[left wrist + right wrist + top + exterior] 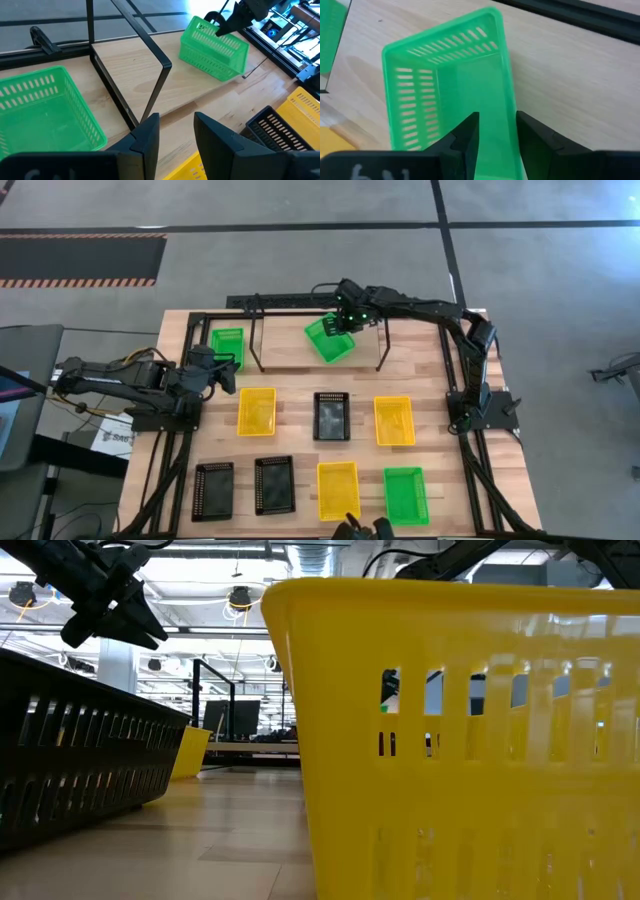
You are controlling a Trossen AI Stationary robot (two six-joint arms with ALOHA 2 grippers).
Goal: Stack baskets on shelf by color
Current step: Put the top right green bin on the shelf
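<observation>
Sitting askew: perforated green basket (329, 339) on shelf (290, 350).

- The worktop (300, 420) is a light wooden butcher-block top.
- The shelf (285, 345), a pale board in a thin black rod frame, stands along its far edge.
- One green basket (329, 338) sits skewed on the shelf board; another green basket (227, 346) lies at the shelf's left end.
- On the worktop lie three yellow baskets (256, 411), (394, 421), (338, 490), three black baskets (332, 416), (213, 491), (274, 484) and a third green basket (405, 495).
</observation>
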